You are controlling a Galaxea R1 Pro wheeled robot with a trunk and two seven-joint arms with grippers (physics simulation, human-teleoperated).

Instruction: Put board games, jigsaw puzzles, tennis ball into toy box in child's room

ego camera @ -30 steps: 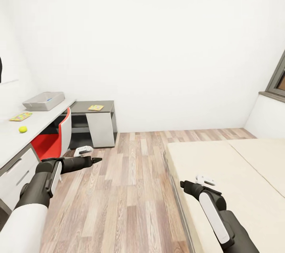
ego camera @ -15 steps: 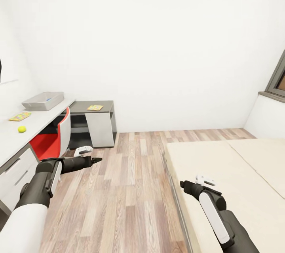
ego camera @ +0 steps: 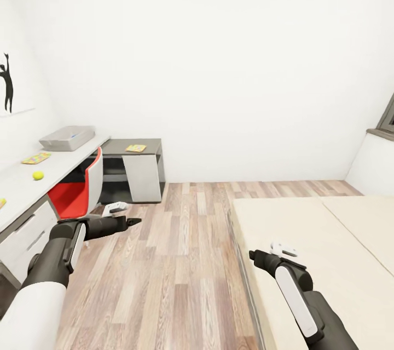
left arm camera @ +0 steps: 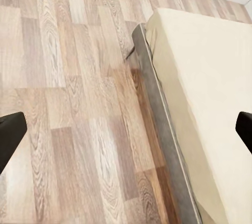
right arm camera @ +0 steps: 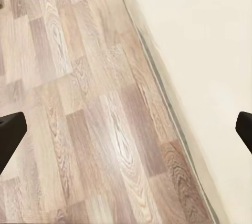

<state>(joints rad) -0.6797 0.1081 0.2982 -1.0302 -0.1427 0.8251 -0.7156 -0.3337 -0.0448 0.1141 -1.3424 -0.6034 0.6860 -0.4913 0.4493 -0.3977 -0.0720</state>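
1. In the head view, the toy box (ego camera: pixel 68 138) is seen at the bench's (ego camera: pixel 22 183) far end, its long axis running along the bench. Nearer lie a jigsaw puzzle (ego camera: pixel 36 158) and the tennis ball (ego camera: pixel 38 175). Against the earlier frame the whole view has swung left, with a wall poster (ego camera: pixel 7 82) now more exposed. The state of the left pincer (ego camera: pixel 131 221) and right pincer (ego camera: pixel 253 255) cannot be told here.
2. In the left wrist view, the fingertips are spread wide over the floor (left arm camera: pixel 68 103) and the bed's (left arm camera: pixel 210 87) edge.
3. In the right wrist view, the fingertips are likewise spread, empty.
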